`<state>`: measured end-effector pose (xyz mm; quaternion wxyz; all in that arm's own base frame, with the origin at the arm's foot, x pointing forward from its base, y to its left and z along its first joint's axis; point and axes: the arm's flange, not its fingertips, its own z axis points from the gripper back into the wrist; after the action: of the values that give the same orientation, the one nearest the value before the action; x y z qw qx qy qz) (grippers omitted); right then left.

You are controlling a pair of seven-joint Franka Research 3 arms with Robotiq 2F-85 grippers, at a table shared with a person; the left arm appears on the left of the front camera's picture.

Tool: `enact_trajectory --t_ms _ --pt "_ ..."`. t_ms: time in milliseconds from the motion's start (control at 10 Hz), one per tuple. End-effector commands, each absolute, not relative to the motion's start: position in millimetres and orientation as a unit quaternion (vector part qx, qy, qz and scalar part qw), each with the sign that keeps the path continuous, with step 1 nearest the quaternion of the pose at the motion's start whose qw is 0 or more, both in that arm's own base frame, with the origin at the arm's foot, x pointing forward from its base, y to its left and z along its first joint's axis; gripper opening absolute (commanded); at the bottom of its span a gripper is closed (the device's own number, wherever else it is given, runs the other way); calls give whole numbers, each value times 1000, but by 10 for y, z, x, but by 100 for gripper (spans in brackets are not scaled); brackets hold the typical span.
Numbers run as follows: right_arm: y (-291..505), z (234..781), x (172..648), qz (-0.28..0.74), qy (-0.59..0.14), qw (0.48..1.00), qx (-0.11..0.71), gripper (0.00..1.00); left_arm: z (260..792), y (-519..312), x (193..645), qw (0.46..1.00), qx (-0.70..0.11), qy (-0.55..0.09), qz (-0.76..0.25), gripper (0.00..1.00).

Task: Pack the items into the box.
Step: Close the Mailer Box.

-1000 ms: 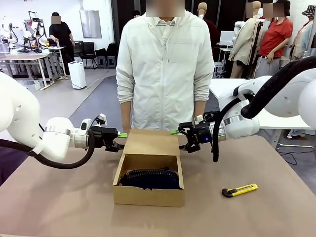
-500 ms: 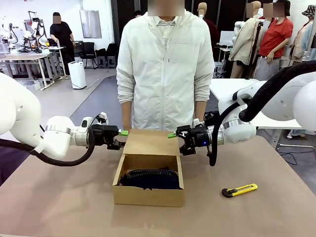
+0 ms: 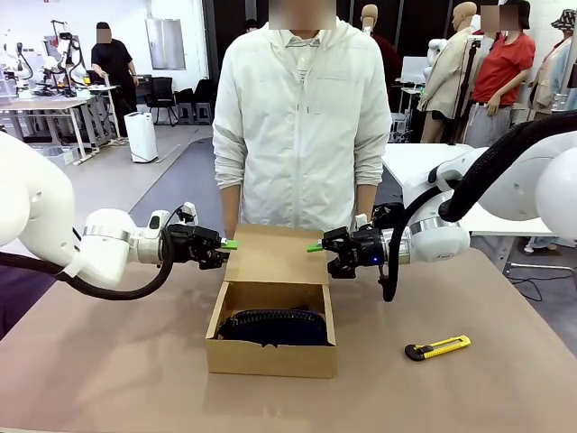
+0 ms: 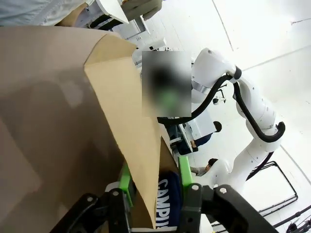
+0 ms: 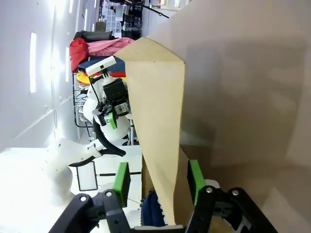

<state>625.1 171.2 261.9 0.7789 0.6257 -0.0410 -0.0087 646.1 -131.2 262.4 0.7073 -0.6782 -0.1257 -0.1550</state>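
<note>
A plain brown corrugated cardboard box (image 3: 270, 341), low and rectangular, is seen near the middle of the brown table (image 3: 469, 388) in the front view, with its hinged flap lid (image 3: 275, 256) raised at the far side. Inside the box, a dark navy-blue soft bundle with a black ribbed edge (image 3: 273, 327) is lying, filling most of the bottom.

The left gripper (image 3: 227, 245) is positioned at the left edge of the raised lid, and the right gripper (image 3: 317, 246) at its right edge.

In the left wrist view, the left gripper (image 4: 154, 184) is shown with its green-padded fingers (image 4: 185, 170) set on either side of the cardboard lid (image 4: 121, 111); it cannot be told whether the edge is actually pinched. White lettering on the navy bundle (image 4: 167, 196) is seen just behind the flap.

In the right wrist view, the right gripper (image 5: 158, 179) is likewise seen straddling the edge of the lid (image 5: 160, 121), with its green pads (image 5: 121, 180) closed on the cardboard, so the flap is gripped.

A yellow-and-black utility knife (image 3: 437, 347) is lying on the table to the right of the box, well apart from it. A person in a white jacket (image 3: 302, 117) is standing at the far side of the table, directly behind the box.
</note>
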Motion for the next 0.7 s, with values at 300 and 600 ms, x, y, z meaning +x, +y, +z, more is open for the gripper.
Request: enact_trajectory --t_ms 300,600 --pt "1747 2900 6017 57 -104 760 639 64 2971 -1302 6347 711 -659 -156 -188 47" --pt "1715 3176 5744 123 -175 742 636 64 3272 -1229 6040 702 -638 -211 -235 47"
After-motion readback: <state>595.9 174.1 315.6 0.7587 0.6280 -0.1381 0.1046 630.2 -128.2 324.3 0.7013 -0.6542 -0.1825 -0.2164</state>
